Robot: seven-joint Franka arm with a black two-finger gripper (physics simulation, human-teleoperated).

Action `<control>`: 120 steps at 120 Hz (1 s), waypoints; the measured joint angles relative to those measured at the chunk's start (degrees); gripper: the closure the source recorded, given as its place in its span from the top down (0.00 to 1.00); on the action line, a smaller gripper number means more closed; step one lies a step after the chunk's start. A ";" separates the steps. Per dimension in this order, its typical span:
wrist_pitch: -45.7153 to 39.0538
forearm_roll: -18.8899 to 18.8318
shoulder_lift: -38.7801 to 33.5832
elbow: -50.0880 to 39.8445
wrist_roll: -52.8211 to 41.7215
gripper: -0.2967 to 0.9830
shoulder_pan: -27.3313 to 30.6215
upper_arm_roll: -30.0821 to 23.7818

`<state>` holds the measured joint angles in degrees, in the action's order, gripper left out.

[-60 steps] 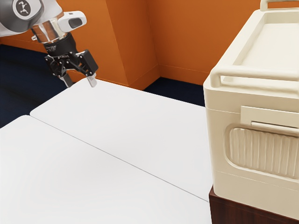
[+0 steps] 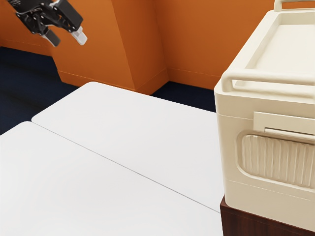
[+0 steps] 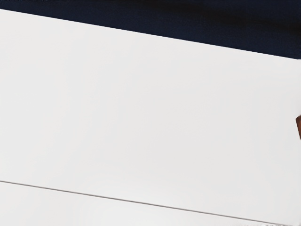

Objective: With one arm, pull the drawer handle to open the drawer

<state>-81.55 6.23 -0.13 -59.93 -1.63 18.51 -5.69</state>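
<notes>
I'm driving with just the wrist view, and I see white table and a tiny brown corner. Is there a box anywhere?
Observer: Yes, a cream box stands at the exterior view's right, on a dark brown base.
Operator: Is my gripper touching it?
Observer: No, the gripper is up in the air at the exterior view's upper left, well away from the box.
Operator: Are its fingers squeezed together?
Observer: No, they stand apart with nothing between them.

Black gripper (image 2: pixel 66 38), blocky angular housing (image 2: pixel 70 14), dark jointed linkages (image 2: pixel 35 19), pale grey fingertips (image 2: pixel 79 36)
</notes>
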 joint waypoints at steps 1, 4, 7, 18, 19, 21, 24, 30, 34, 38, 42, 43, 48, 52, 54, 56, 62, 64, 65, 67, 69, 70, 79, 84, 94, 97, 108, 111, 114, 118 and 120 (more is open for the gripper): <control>-0.02 0.01 0.01 0.00 0.00 0.77 -0.23 0.11; -0.07 0.02 0.11 -0.07 0.00 0.77 -0.84 0.35; -0.10 0.03 0.48 -0.23 0.00 0.77 -1.39 0.51; 1.31 0.11 0.99 -2.39 0.74 0.77 -2.89 0.89; 1.65 0.10 0.83 -2.71 0.96 0.77 -3.03 0.98; 2.31 0.09 0.26 -3.77 1.46 0.77 -3.24 1.13; 3.07 0.07 -1.55 -6.58 2.21 0.77 -3.40 1.29; 2.63 -0.05 -10.11 -18.01 3.62 0.77 -1.08 0.35; 0.88 -0.08 -16.52 -26.77 4.51 0.77 0.91 -1.34; -0.98 0.01 -22.73 -35.36 5.37 0.77 1.75 -2.52; -2.56 0.28 -27.43 -42.57 6.18 0.77 2.20 -3.11; -2.90 0.36 -28.43 -44.08 6.37 0.77 2.29 -3.15; -4.36 0.69 -32.02 -50.21 7.33 0.77 2.58 -2.31; -5.56 0.98 -33.22 -53.59 8.17 0.77 2.70 -0.99; -6.14 1.25 -33.46 -54.73 8.62 0.77 2.76 -0.29; -6.68 1.54 -33.64 -55.50 9.08 0.77 2.95 0.23; -8.13 2.54 -33.89 -56.04 10.39 0.77 3.84 0.94; -8.75 3.00 -33.86 -56.13 10.80 0.77 4.09 1.06; -9.08 3.23 -33.81 -56.20 11.00 0.77 4.19 1.12; -9.79 3.69 -33.54 -56.35 11.40 0.77 4.33 1.21; -10.49 4.13 -33.24 -56.45 11.78 0.77 4.41 1.22; -10.83 4.34 -33.11 -56.49 11.97 0.77 4.42 1.19; -14.17 7.38 -31.33 -56.40 13.58 0.77 4.84 -1.09; -16.19 9.49 -29.55 -56.30 14.42 0.77 5.15 -2.12; -19.22 13.82 -28.05 -55.92 15.94 0.77 7.90 -5.34; -19.92 15.20 -27.91 -55.77 16.36 0.77 9.59 -7.08; -21.92 19.88 -27.01 -55.01 17.75 0.77 12.69 -10.96; -22.33 20.89 -26.50 -54.79 18.10 0.77 13.00 -11.68; -22.76 21.80 -25.81 -54.60 18.43 0.77 13.40 -12.48; -23.53 22.91 -24.67 -54.48 18.85 0.77 13.72 -13.33; -23.89 23.47 -24.14 -54.45 19.05 0.77 13.82 -13.69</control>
<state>-105.44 29.70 -24.28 -114.38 17.43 32.33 -19.38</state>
